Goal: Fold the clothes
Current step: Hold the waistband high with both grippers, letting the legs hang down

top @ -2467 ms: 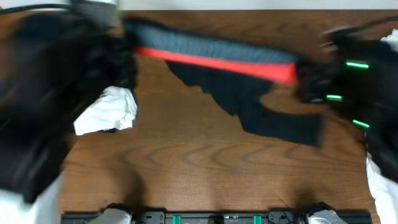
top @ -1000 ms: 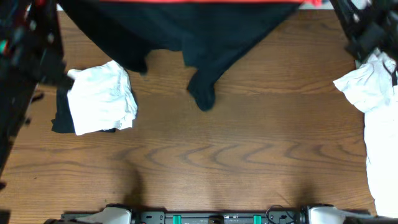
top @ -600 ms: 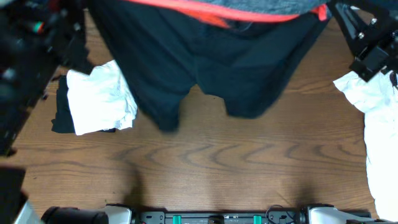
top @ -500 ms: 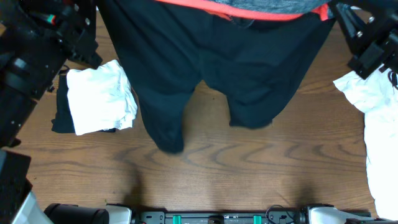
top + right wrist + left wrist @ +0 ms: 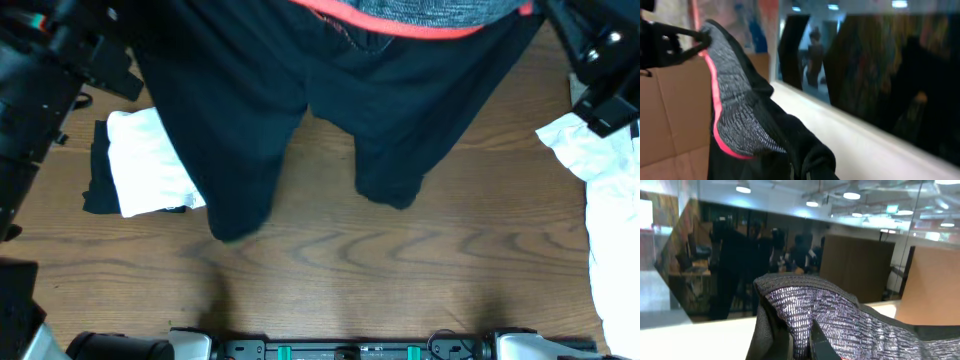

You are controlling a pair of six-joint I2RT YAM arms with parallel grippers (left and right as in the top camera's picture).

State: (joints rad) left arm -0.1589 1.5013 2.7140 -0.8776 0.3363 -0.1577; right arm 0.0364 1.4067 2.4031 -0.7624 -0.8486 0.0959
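- Trousers (image 5: 400, 100) hang in the air above the surface (image 5: 400, 270), waistband (image 5: 430, 12) stretched at the far edge; both legs dangle toward the near side, left leg lower than right
- Step in hand, as I read it: spread the trousers flat before the 1st fold
- To do it well: hold both ends level & the waistband taut, lower so the leg ends touch down 1st, then drag away from them so the legs lie straight w/o bunching
- Watch the left leg: it overlaps the white garment (image 5: 150, 160) and sits near the black garment (image 5: 97, 185) under it, so lay down toward the centre
- White pile (image 5: 600, 150) at the right edge is apart from the trousers
- Left tool (image 5: 802, 336): clenched on the grey waistband end, cloth bunched over it
- Right tool (image 5: 800, 169): fingers mostly buried in cloth; waistband rises straight from it, so I judge it clamped on the other end, no visible gap
- Risk: the thick elastic slipping out if the pull gets too hard
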